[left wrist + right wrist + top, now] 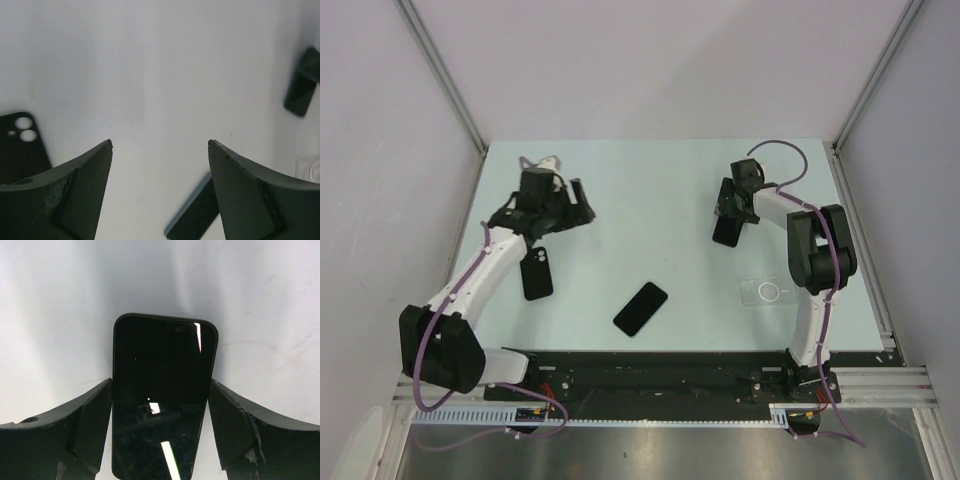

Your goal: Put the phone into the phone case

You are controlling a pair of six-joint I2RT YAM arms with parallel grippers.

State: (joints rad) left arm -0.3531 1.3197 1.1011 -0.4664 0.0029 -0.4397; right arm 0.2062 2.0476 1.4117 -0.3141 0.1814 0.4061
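Observation:
My right gripper (730,218) (160,382) is shut on a black phone (726,233) (162,390), one finger on each long edge, at the right middle of the table. The phone's glossy face is towards the wrist camera. The clear phone case (767,291) with its white ring lies flat near the right arm, in front of that gripper. A corner of it shows in the left wrist view (311,169). My left gripper (575,212) (160,143) is open and empty over the left side of the table.
A black phone (537,274) (20,145) case lies back-up with its camera holes showing, beside the left arm. A second black phone (640,308) (196,216) lies at an angle at the front middle. Grey walls enclose the pale table (650,190).

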